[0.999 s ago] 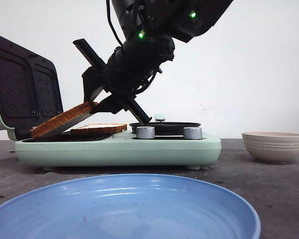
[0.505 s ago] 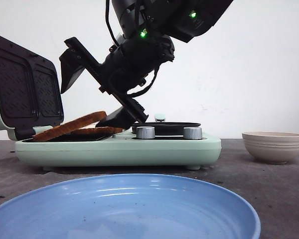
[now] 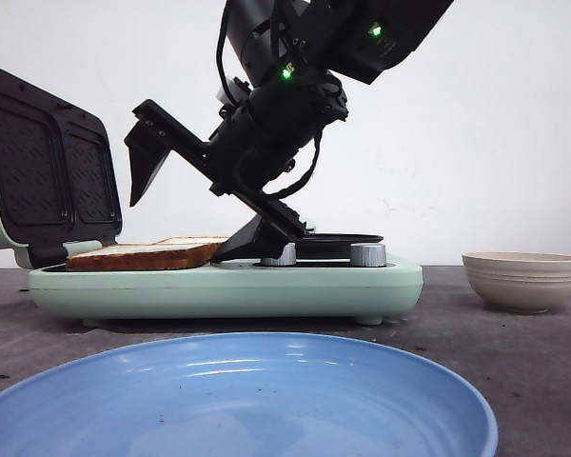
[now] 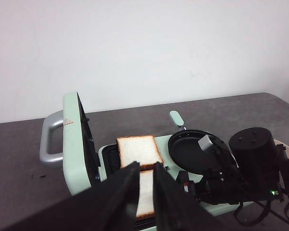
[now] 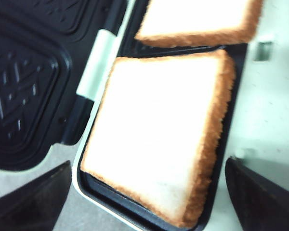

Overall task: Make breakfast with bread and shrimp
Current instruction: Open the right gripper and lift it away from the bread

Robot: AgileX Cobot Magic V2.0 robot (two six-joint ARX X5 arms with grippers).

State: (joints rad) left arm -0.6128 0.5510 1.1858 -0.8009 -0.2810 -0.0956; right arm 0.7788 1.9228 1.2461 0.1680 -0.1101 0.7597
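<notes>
Bread (image 3: pixel 143 255) is seen lying flat on the left plate of the sandwich maker (image 3: pixel 228 286), whose lid (image 3: pixel 48 171) stands propped open at the far left; in the right wrist view both slices are visible, the nearer one (image 5: pixel 159 139) seated in its recess with one corner riding slightly over the rim, the other slice (image 5: pixel 197 21) next to it on the adjoining plate. Above the slices, the right hand (image 3: pixel 195 205) is held spread wide, gripping nothing, one finger raised and the other low near the round pan (image 3: pixel 314 243). To finish the release cleanly, a straight lift away from the plates is called for, so that no finger drags a crust. Shrimp cannot be made out in any view; the ribbed bowl (image 3: pixel 523 278) at the right of the worktop (image 3: pixel 533 352) probably holds them. The left hand (image 4: pixel 144 192) is seen with its fingers nearly together and nothing between them, well back from the appliance. The blue plate (image 3: pixel 238 400) lies nearest the camera.
</notes>
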